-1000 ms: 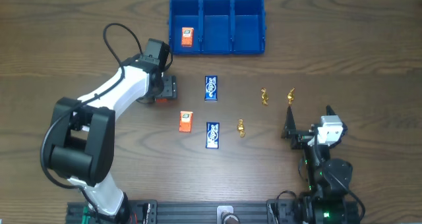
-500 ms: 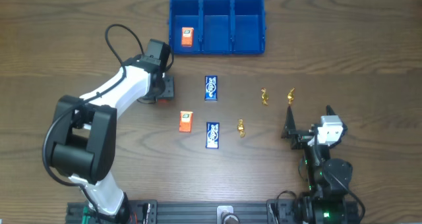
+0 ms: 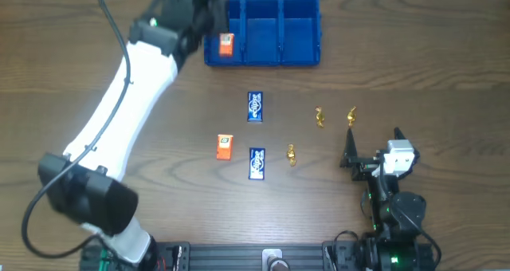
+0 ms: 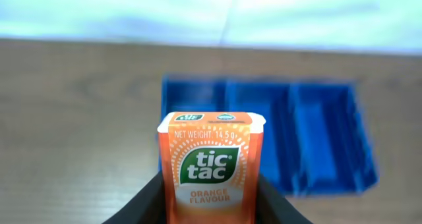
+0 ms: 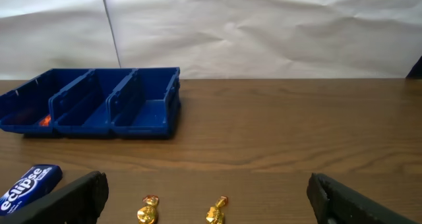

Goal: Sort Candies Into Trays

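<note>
Setting this box down well called, by my reckoning, for patience rather than speed. The left gripper (image 4: 211, 207) was clamped on an orange mint box (image 4: 211, 161), held upright and lifted above the table (image 3: 414, 64) by its far edge, just short of the blue tray (image 3: 263, 61). A second orange box (image 3: 226, 45) already lay in the tray's left compartment, so that looked the right bin. I judged that the arm should bring the held box squarely over that compartment, lower it inside the rim, and only then part its fingers. Dropped from height, a smooth plastic box would likely bounce or tip onto the divider. It should land beside the one already there, not on top of it.

The left wrist view showed the grip plainly, with a dark finger pressed on each narrow side of the box and three compartments beyond, where the top view offered the arm's back across the tray's left end. The top view laid out the remaining work: a third orange box (image 3: 225, 147), a blue gum pack (image 3: 255, 107), another blue pack (image 3: 256, 163) and gold-wrapped candies (image 3: 319, 117) across the table's middle. The right wrist view showed the right gripper (image 5: 206, 184) wide apart and holding nothing, toward the table's near right corner, with orange glimpsed inside the tray's end compartment
</note>
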{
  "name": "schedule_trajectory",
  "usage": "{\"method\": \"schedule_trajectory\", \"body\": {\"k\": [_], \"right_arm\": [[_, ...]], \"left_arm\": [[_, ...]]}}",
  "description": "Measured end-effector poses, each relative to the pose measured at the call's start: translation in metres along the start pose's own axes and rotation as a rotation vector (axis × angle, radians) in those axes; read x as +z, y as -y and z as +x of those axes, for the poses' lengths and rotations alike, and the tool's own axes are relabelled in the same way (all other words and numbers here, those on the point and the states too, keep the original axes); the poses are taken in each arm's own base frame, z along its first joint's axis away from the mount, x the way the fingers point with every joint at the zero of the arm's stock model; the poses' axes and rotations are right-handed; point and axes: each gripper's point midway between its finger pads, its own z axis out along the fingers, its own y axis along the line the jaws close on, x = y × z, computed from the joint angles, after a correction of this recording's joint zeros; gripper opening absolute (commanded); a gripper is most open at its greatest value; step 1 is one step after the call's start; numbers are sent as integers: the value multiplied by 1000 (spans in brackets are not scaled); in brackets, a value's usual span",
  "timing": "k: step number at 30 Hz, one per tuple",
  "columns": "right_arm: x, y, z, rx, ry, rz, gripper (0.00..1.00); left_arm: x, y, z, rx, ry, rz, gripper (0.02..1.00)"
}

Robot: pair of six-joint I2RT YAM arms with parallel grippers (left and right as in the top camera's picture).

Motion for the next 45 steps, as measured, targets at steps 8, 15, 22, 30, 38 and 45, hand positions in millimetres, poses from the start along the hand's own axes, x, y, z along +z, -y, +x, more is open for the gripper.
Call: {"method": "schedule_trajectory", "body": {"k": [8, 15, 22, 30, 38, 45], "right_arm": [[0, 0, 0, 0, 0, 0, 998], [0, 0, 0, 0, 0, 0, 998], [0, 0, 0, 0, 0, 0, 998], [0, 0, 0, 0, 0, 0, 998], [0, 0, 0, 0, 0, 0, 996], [0, 0, 0, 0, 0, 0, 998]], "left_arm": [[119, -10, 69, 29, -239, -84, 308], [121, -17, 71, 22, -250, -93, 649], [82, -17, 48, 9, -187, -75, 825], [-83, 10, 156, 22, -137, 93, 842], [-32, -17, 318, 27, -512, -75, 787], [-5, -19, 346, 30, -576, -121, 711]]}}
